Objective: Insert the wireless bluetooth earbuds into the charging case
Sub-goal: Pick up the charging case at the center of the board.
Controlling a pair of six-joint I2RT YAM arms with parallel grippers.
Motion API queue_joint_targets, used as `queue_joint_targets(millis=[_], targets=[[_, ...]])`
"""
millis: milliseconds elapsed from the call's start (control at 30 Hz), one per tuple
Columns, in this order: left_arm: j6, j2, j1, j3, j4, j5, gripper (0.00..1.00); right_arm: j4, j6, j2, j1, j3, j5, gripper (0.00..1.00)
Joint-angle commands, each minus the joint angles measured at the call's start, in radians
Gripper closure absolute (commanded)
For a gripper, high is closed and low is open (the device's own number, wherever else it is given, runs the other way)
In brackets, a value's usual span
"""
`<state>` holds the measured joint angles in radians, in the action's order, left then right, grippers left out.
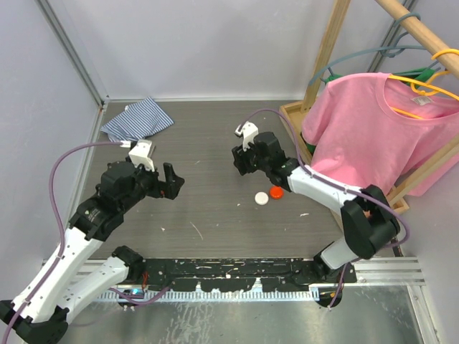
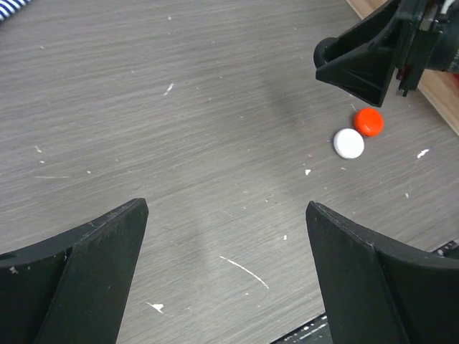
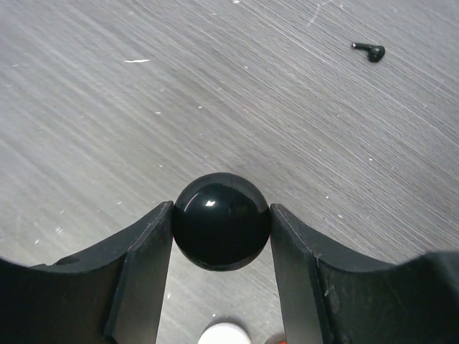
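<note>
**Grasp stage.** The right gripper [image 1: 239, 160] has its fingers clamped on a round black case [image 3: 221, 221]. The left gripper [image 2: 226, 209] hangs over the table [image 1: 215, 136] with fingers wide apart, holding nothing. One black earbud [image 3: 369, 51] lies loose on the table, well apart from the held case. A white case [image 2: 349, 143] and a red case [image 2: 368, 122] lie side by side near the right gripper. The next move probably calls for opening the black case, then a fine pinch on the earbud. Hard to make out: whether the lid is shut. No white or red earbuds can be found.
</note>
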<state>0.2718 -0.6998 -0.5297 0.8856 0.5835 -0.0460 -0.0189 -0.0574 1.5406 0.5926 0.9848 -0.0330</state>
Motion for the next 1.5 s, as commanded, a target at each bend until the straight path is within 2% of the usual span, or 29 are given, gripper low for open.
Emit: queue_joint_targets(millis=[0,333,767,867,1000,1467], targets=[[0.089,0.008,0.006,-0.02,-0.087,0.073,0.07,-0.072,-0.049,-0.128,0.043,-0.053,-0.027,0.49],[0.217,-0.036,0.005,-0.091,-0.23,0.196,0.07,-0.145,-0.196,-0.328,0.166,-0.187,-0.102,0.47],[0.369,-0.114,0.005,-0.17,-0.465,0.408,0.12,-0.253,-0.445,-0.436,0.305,-0.293,-0.126,0.49],[0.401,-0.126,0.005,-0.21,-0.55,0.464,0.19,-0.283,-0.485,-0.441,0.323,-0.308,-0.131,0.49],[0.434,-0.149,0.005,-0.248,-0.635,0.527,0.24,-0.324,-0.53,-0.452,0.345,-0.328,-0.14,0.5],[0.555,-0.239,0.004,-0.314,-0.836,0.599,0.42,-0.414,-0.625,-0.479,0.408,-0.354,-0.086,0.5]])
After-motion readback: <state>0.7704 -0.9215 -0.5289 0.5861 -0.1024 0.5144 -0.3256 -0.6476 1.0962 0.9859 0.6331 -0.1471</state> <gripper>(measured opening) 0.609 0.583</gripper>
